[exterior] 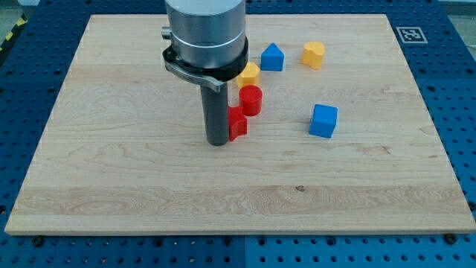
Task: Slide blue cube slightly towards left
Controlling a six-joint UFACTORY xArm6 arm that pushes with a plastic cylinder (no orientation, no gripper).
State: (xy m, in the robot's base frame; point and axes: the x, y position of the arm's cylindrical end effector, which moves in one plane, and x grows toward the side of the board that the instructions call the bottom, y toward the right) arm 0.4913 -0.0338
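Blue cube (323, 120) flat, edges slightly askew to board (111, 186).

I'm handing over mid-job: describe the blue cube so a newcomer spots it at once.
Start at the wooden board and look to the right of its middle. The blue cube sits there alone, well to the view's right of my tip and the red blocks beside it. Unlike the other blue block near the view's top, which has a peaked roof shape, this one is flat-topped and has no close neighbours.
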